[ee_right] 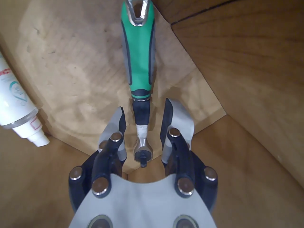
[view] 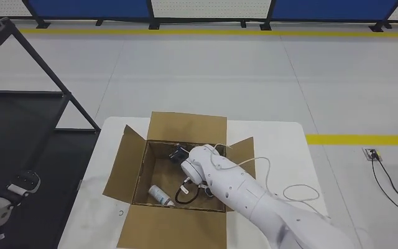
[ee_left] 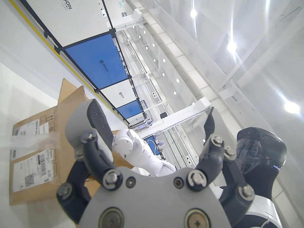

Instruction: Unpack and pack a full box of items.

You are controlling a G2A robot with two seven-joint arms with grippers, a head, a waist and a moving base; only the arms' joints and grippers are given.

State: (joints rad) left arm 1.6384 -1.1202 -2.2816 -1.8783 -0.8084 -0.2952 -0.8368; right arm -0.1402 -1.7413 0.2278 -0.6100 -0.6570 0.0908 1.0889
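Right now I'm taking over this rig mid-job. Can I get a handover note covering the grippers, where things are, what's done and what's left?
Right gripper: open, down inside the box, jaws either side of the neck of the green-handled tool, not yet closed on it.
Left gripper: open, empty, outside the box, aimed toward the ceiling.
Things: the tool lies on the box floor, and the white bottle lies apart from it.
Done: box flaps are open.
Left: probably grip the tool and lift it out, then the bottle, then repack.
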